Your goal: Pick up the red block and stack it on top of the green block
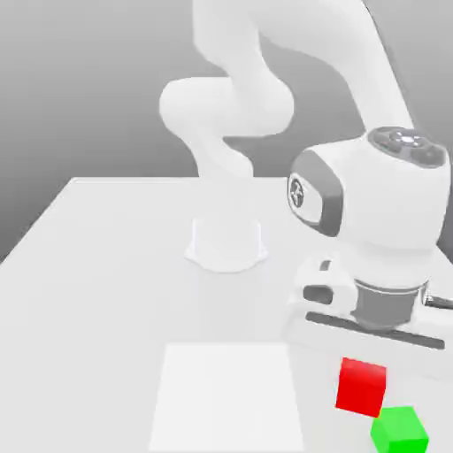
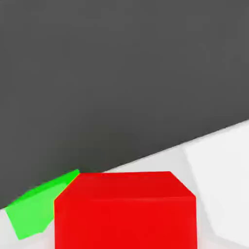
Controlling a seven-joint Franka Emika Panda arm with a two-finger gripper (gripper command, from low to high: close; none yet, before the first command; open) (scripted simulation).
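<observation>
Gripper point(image 1: 362, 380): low, right over the red cube point(image 1: 361, 387). Whether it is clenched on the cube or released, you can't tell; check the grasp before you commit to a lift.

Take the green cube point(image 1: 400, 432) as your landmark. Red sits just beside it, off toward the exterior view's left and a little toward the robot's base point(image 1: 226, 246). Whether red is touching the tabletop point(image 1: 97, 354) or hanging above it, you can't tell.

In the hand view red looms close, edges square to the hand; green's edges run askew to red's. Neither cube has a long axis to favor, so heading matters only for matching faces.

White square point(image 1: 226, 395): on the far side of red from green.

Your move probably turns on that short offset: raise red clear first, then carry toward green. Going sideways too low could shove green away.
</observation>
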